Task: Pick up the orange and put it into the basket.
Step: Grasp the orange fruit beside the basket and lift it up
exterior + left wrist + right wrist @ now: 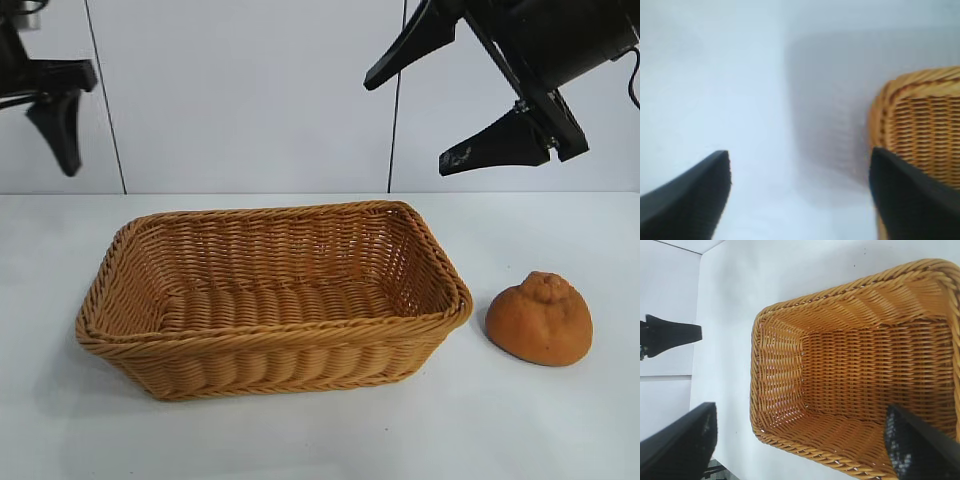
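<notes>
Between the right gripper's [428,107] two black fingers I see only air: its jaws are spread wide and hold nothing, hanging high at about one o'clock over the scene in the exterior view, above the basket's [275,345] right end. From its own wrist camera the fingertips frame the bare woven floor of the basket, which has nothing in it. Out at ten o'clock, at the picture's edge, the left gripper [62,112] hangs high too, jaws parted and clasping nothing, with the white table [715,75] below it and one basket corner just beside a fingertip in its wrist view. The orange [540,318] sits on the table at about four o'clock, just beside the basket's right end but apart from it, knob upward, flat side down. I judge the pick not yet begun, and the right arm the nearer one for it. The fruit looks firm yet slightly yielding, moderately heavy for its size, and its lumpy, wrinkled skin should give the pads good purchase, so slipping worries me little. I would close across the broad lower dome, not on the knob, which is narrow and could tear, and squeeze only enough to lift, since hard pressure may bruise it.
</notes>
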